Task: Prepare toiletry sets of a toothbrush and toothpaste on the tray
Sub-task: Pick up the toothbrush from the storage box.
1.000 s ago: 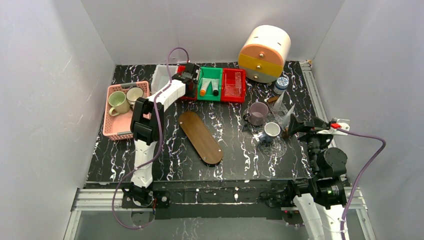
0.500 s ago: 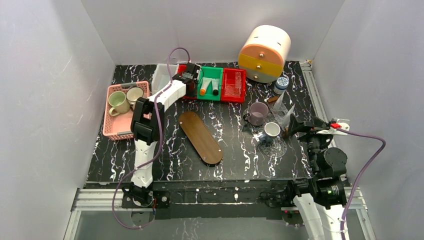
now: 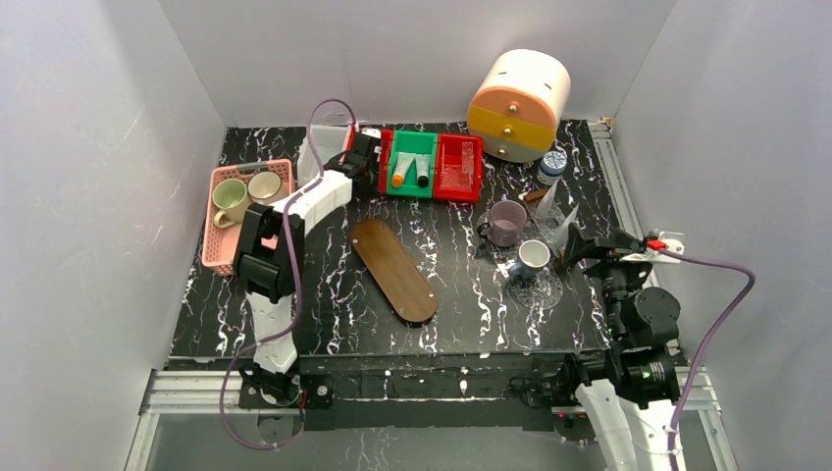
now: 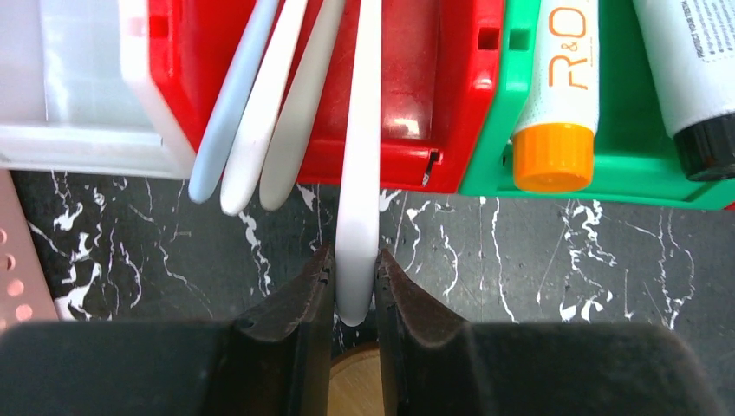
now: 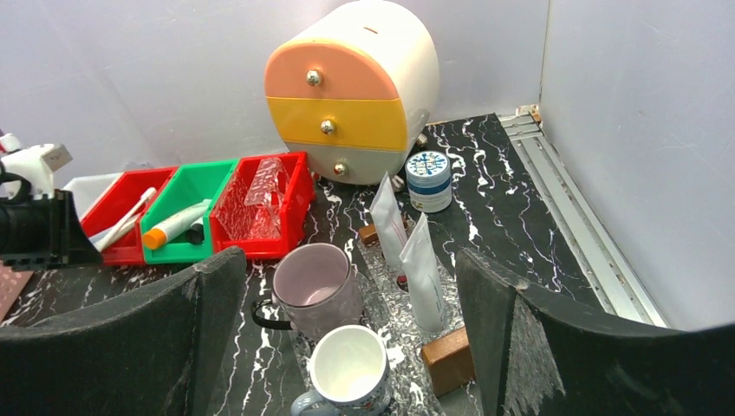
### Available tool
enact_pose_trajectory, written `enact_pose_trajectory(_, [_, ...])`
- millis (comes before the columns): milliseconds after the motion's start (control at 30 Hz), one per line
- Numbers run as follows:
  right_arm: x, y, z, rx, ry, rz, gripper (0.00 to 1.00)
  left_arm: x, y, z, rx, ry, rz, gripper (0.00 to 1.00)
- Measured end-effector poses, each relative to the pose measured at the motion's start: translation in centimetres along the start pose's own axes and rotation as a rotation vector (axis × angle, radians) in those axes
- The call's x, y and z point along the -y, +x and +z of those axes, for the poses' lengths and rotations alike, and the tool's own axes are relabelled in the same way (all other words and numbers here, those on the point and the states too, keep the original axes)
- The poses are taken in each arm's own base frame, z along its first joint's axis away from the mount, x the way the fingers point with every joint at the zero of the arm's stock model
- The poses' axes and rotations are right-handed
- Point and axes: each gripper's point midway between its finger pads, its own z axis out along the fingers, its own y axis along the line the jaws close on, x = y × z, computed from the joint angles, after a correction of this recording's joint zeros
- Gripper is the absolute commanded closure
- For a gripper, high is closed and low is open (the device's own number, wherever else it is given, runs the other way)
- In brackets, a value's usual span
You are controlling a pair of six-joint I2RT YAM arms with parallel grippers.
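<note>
**Left fingers pinching one toothbrush at the red bin**

The left gripper (image 4: 354,257) is closing narrowly on the handle end of a white toothbrush (image 4: 360,130), and both dark fingers (image 4: 303,321) are touching it. The far part of this toothbrush is lying in the red bin (image 4: 433,78), while its handle end is sticking out over the black table (image 4: 563,260). Just to its left, three more toothbrushes (image 4: 260,104) are leaning over the same near wall, close to the held one but outside the fingers.

On the other side, the green bin (image 4: 487,165) is touching the red one. It is holding an orange-capped tube (image 4: 559,87) and a dark-capped tube (image 4: 693,78), lying side by side. A white bin (image 4: 78,95) is standing at the left of the red bin. The wooden tray (image 3: 393,268) is lying near the middle of the table, apart from the bins.

The right gripper (image 5: 351,260) is hanging with its fingers wide apart and is holding nothing. It is near a purple mug (image 5: 316,290) and a white cup (image 5: 347,368). Behind them a second red bin (image 5: 299,186) is holding clear plastic pieces, and a drawer unit (image 5: 355,78) is standing at the back. At the left edge, a pink basket (image 3: 218,257) is holding two mugs.
</note>
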Motion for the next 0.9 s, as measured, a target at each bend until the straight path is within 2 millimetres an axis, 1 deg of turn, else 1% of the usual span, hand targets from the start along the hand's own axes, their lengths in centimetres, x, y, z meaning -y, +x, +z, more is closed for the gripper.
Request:
enact_pose_trajectory(100, [0.0,0.2,0.2,-0.011,0.002,-0.002,0.02,-0.2,0.0,-0.9,0.037,0.004,-0.038,1.00])
enact_pose_trajectory(267, [-0.2,1.0,0.5,-0.043,-0.006,-0.006,0.03,-0.7,0.6,-2.3,0.102,0.012,-0.092,1.00])
enact_pose_trajectory(400, [-0.3,1.6,0.9,-0.073,-0.012,-0.009,0.03,-0.9,0.2,-3.5,0.183,0.032,-0.133,1.00])
enact_pose_trajectory(533, [-0.7,1.6,1.1,-0.107,-0.026,-0.011,0.03,-0.8,0.0,-4.6,0.256,0.072,-0.162,1.00])
enact_pose_trajectory(633, [-1.5,0.8,1.3,-0.127,-0.055,-0.012,0.03,-0.4,-0.1,-5.8,0.319,0.127,-0.182,1.00])
enact_pose_trajectory(767, [-3.1,-1.3,1.8,-0.137,-0.114,-0.014,0.04,0.4,0.0,-7.5,0.396,0.216,-0.211,1.00])
enact_pose_trajectory(900, [-4.2,-2.9,2.7,-0.161,-0.149,-0.023,0.04,1.1,-0.3,-9.4,0.471,0.301,-0.234,1.00])
